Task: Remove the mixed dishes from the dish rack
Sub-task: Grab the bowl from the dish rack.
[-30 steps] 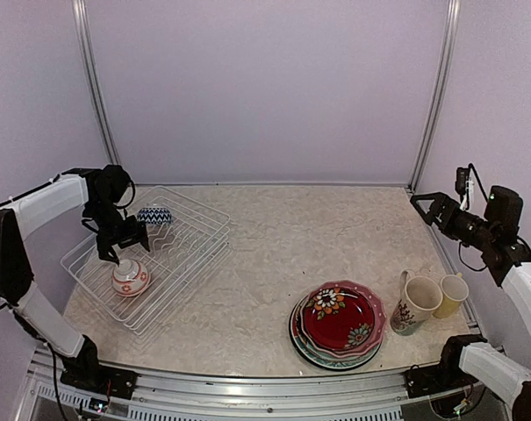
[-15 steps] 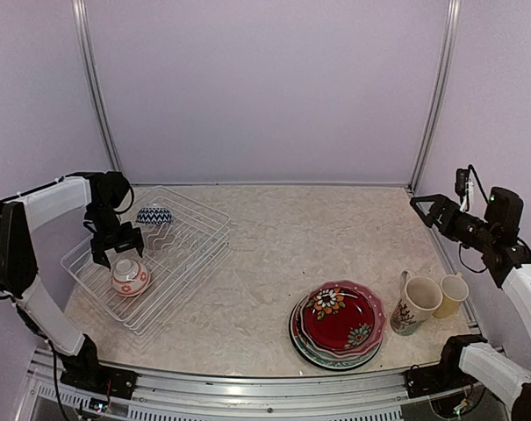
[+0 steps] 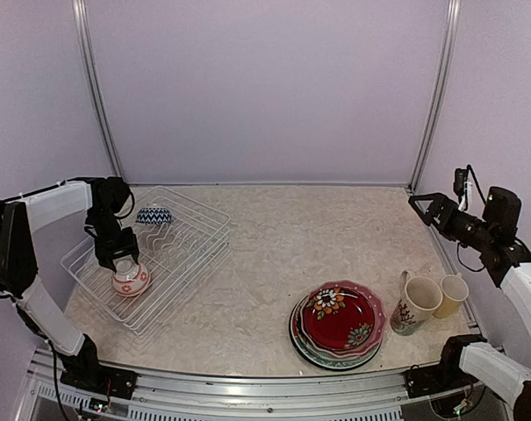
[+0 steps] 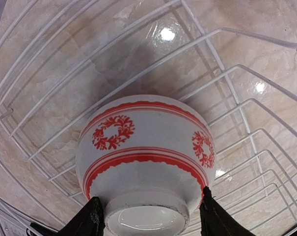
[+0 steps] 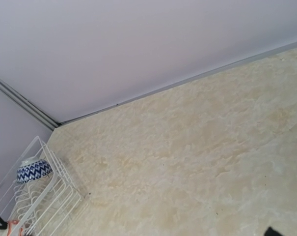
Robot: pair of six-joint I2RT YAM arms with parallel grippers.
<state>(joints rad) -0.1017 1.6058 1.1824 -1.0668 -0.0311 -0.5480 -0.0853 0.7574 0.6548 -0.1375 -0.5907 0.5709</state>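
A white bowl with red wreaths (image 4: 146, 147) lies upside down in the white wire dish rack (image 3: 186, 232). My left gripper (image 3: 125, 261) comes down over this bowl (image 3: 130, 281), and both black fingers (image 4: 92, 219) are closing around its foot. At the rack's far end sits a blue zigzag bowl (image 3: 154, 215), which the right wrist view also shows as the blue bowl (image 5: 34, 169). My right gripper (image 3: 420, 206) hangs open and high over the table's far right, holding nothing.
A stack of plates with a red floral one on top (image 3: 340, 323) lies at the front right. Beside it stand a cream floral mug (image 3: 416, 303) and a yellow mug (image 3: 454, 294). The rack's wires (image 4: 227, 83) curve up around the bowl.
My left gripper has dropped onto the red-and-white bowl and its fingers have partly closed around it. The right arm has barely moved.
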